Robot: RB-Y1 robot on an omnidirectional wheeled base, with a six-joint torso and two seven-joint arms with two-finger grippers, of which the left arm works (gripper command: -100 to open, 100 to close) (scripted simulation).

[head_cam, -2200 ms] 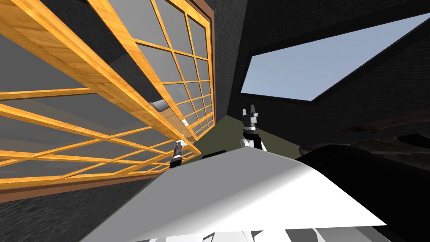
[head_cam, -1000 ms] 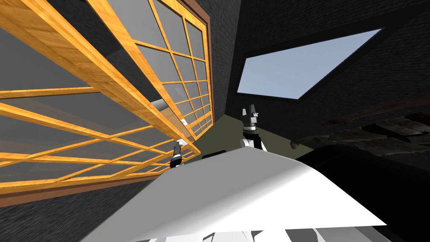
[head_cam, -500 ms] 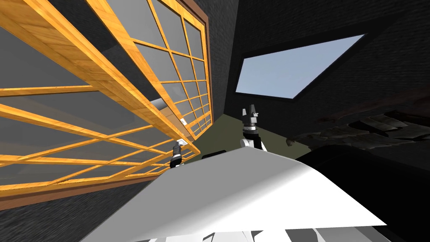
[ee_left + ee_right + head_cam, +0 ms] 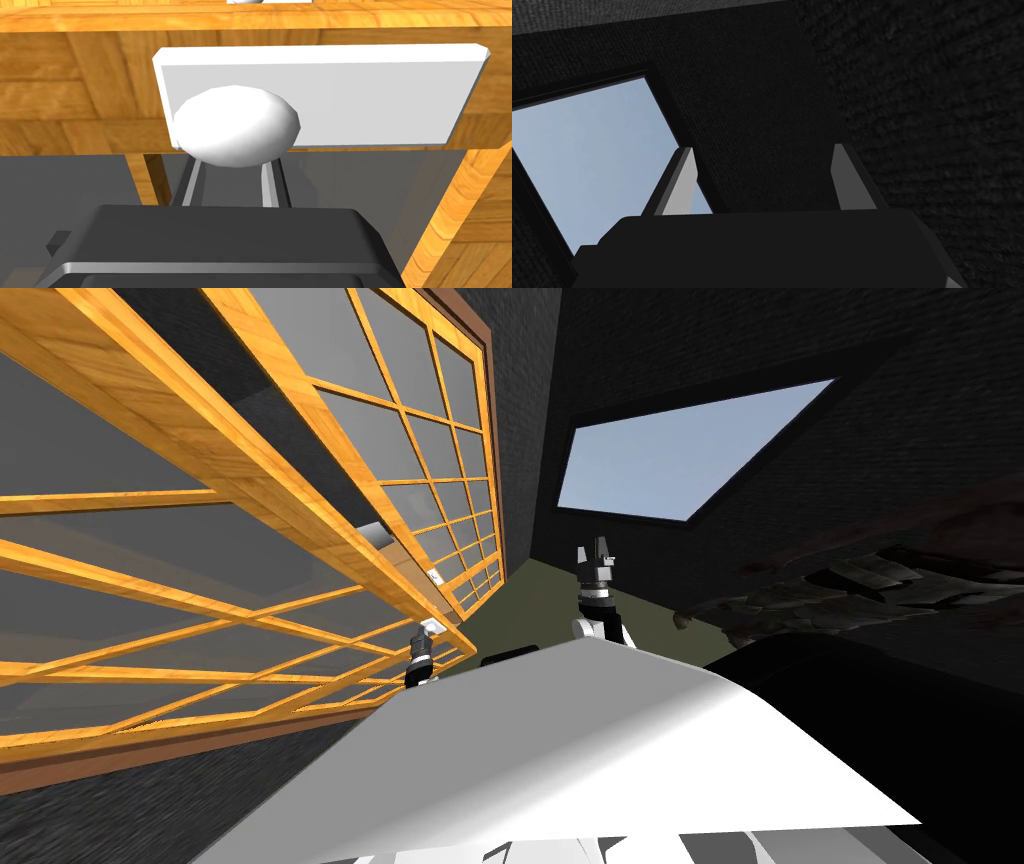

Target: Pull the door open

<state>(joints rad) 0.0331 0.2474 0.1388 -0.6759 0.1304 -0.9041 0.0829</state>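
In my head view the window (image 4: 680, 458) has slid sideways. The left gripper (image 4: 231, 181) is pinched narrow on the white knob (image 4: 235, 125) just ahead of it (a hold for hauling the wooden door (image 4: 250, 478) back); the right gripper (image 4: 762, 172) idles wide.

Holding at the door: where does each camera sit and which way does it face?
Head view: on the head, looking steeply down and forward; wooden glazed door at left; left gripper at its edge, right gripper raised ahead.
Left wrist view: on the left hand, facing the door's white knob and white plate; its fingers clamp the knob.
Right wrist view: on the right hand, facing a dark wall; fingers open.
Shared: head and left wrist views both show door and knob.
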